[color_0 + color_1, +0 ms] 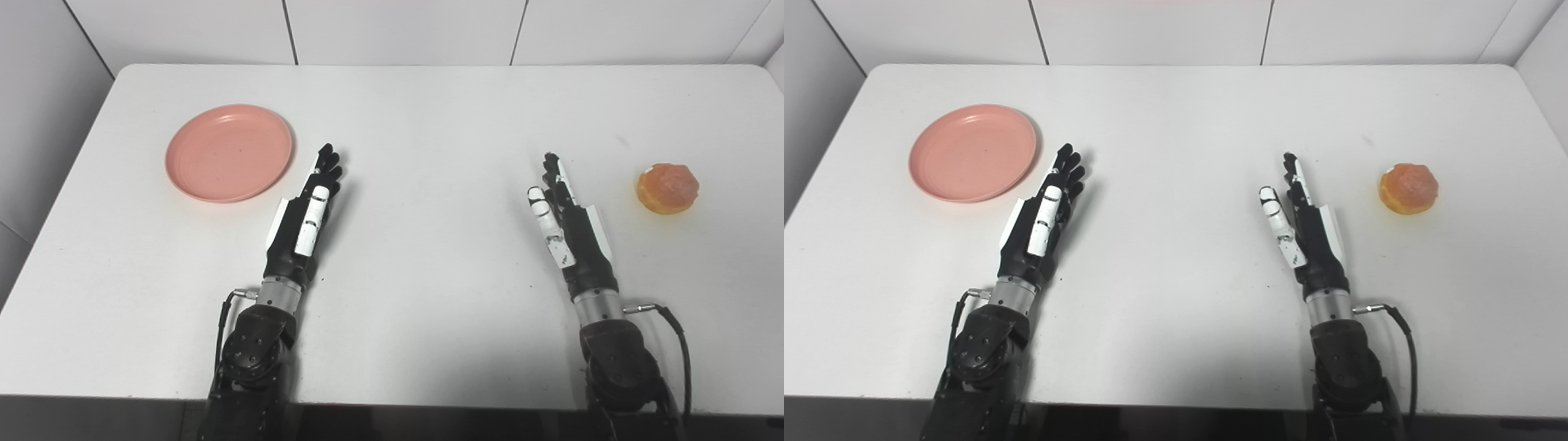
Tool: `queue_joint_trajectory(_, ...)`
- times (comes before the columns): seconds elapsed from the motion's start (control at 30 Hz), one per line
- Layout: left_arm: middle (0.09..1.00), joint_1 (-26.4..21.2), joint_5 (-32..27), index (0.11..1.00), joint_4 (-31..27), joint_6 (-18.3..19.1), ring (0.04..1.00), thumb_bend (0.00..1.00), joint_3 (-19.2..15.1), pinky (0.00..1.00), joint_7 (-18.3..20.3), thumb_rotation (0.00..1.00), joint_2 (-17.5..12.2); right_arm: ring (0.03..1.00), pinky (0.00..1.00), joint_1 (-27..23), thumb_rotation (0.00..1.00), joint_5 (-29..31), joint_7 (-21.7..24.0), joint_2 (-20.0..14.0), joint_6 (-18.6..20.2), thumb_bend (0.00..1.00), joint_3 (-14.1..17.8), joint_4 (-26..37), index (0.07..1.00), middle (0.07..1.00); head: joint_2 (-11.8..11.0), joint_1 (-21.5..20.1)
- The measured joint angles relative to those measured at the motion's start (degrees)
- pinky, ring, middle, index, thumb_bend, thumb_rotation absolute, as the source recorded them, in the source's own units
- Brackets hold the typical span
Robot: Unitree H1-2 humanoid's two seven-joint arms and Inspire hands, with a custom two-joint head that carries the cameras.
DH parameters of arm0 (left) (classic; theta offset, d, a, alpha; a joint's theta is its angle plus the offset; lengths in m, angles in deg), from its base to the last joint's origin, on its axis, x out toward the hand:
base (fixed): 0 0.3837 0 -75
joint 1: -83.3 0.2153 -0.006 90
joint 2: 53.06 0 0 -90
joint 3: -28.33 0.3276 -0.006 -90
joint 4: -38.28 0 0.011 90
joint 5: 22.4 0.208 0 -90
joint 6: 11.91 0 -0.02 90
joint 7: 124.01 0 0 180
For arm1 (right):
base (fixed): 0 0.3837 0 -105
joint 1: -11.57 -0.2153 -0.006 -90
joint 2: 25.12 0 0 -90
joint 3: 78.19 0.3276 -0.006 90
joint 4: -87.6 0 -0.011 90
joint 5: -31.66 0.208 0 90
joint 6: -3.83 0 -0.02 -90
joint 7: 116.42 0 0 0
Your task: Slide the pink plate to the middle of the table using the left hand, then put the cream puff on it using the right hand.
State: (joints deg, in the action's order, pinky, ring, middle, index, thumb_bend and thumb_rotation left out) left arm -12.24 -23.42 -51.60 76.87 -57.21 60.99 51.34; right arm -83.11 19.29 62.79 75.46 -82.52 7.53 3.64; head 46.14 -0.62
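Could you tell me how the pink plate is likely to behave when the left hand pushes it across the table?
The plate looks rigid and shallow, lying flat, so it should probably slide rather than tip. The table appears smooth, so little drag is likely. An off-centre push may spin the round rim.

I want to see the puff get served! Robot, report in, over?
Left hand open, right hand open, both empty. Round pink plate far left, unmoved. Orange-glazed cream puff on white table, right side. Nothing between.

Bench (429, 257): white, matte top with rounded far corners, a few small dark specks on the near half. Wall (398, 27): white panels behind the bench, divided by thin dark vertical seams.
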Motion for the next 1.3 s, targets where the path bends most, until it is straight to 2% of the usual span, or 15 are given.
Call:
queue_joint_trajectory(0.6, 1.0, 0.0, -0.02, 1.0, 0.0, 0.0, 0.987, 0.44, -0.01, 1.0, 0.0, 1.0, 0.0, 0.99, 0.97, 0.0, 1.0, 0.08, 0.0, -0.02, 0.0, 0.29, -0.02, 0.0, 0.991, 0.997, 0.0, -0.09)
queue_joint_trajectory(0.8, 0.998, -0.05, -0.04, 1.0, 0.26, -0.31, 0.985, 0.44, 0.04, 1.0, 0.02, 1.0, 0.02, 0.984, 0.96, 0.02, 1.0, -0.11, -0.02, -0.08, -0.01, 0.27, -0.04, -0.02, 0.984, 0.992, -1.23, 1.05)
queue_joint_trajectory(0.9, 1.0, -0.27, 0.01, 1.0, 0.77, -0.99, 0.987, 0.43, 0.17, 1.0, -0.01, 1.0, 0.15, 0.983, 0.96, 0.0, 1.0, -0.45, -0.04, -0.39, -0.02, 0.26, -0.03, -0.21, 0.985, 0.992, -3.51, 4.38)
queue_joint_trajectory(0.97, 0.999, -0.54, 0.14, 1.0, 1.29, -1.58, 0.988, 0.43, 0.2, 1.0, -0.04, 1.0, 0.3, 0.985, 0.96, -0.03, 1.0, -0.28, -0.04, -0.59, -0.21, 0.24, 0.08, -0.67, 0.983, 0.993, -3.69, 4.74)
queue_joint_trajectory(1.0, 1.0, -0.78, 0.27, 1.0, 1.79, -1.81, 0.99, 0.42, 0.22, 1.0, -0.07, 1.0, 0.46, 0.984, 0.97, -0.02, 1.0, -0.02, -0.06, -0.73, -0.57, 0.24, 0.17, -1.21, 0.981, 0.991, -4.91, 6.4)
queue_joint_trajectory(1.03, 1.0, -1.14, 0.32, 1.0, 2.37, -2.06, 0.993, 0.41, 0.23, 1.0, -0.25, 1.0, 0.62, 0.982, 0.97, 0.02, 1.0, 0.14, -0.06, -0.89, -1.23, 0.23, 0.23, -1.58, 0.983, 0.991, -6.14, 8.07)
queue_joint_trajectory(1.13, 1.0, -2.4, 1.43, 1.0, 4.08, -2.57, 0.991, 0.41, 0.46, 1.0, -0.64, 1.0, 1.29, 0.988, 0.98, -0.02, 1.0, 1.45, 0.07, -1.65, -3.98, 0.24, 0.36, -3.48, 0.987, 0.995, -7.21, 9.67)
queue_joint_trajectory(1.17, 0.999, -2.64, 1.66, 1.0, 4.39, -2.7, 0.99, 0.4, 0.54, 1.0, -0.79, 1.0, 1.51, 0.986, 0.98, -0.06, 1.0, 2.11, 0.17, -1.81, -4.59, 0.23, 0.44, -3.65, 0.985, 0.993, -8.34, 11.23)
queue_joint_trajectory(1.2, 0.997, -2.83, 2.26, 0.999, 4.62, -2.91, 0.987, 0.4, 0.67, 1.0, -0.96, 1.0, 1.69, 0.982, 0.97, -0.15, 1.0, 2.52, 0.2, -1.88, -5.18, 0.23, 0.55, -3.87, 0.981, 0.989, -8.35, 11.25)
queue_joint_trajectory(1.3, 0.991, -3.4, 3.35, 0.996, 5.47, -3.0, 0.98, 0.4, 0.99, 0.99, -1.73, 1.0, 2.37, 0.985, 0.98, -0.55, 1.0, 3.01, 0.26, -2.23, -6.3, 0.21, 0.68, -4.75, 0.983, 0.991, -10.54, 14.4)
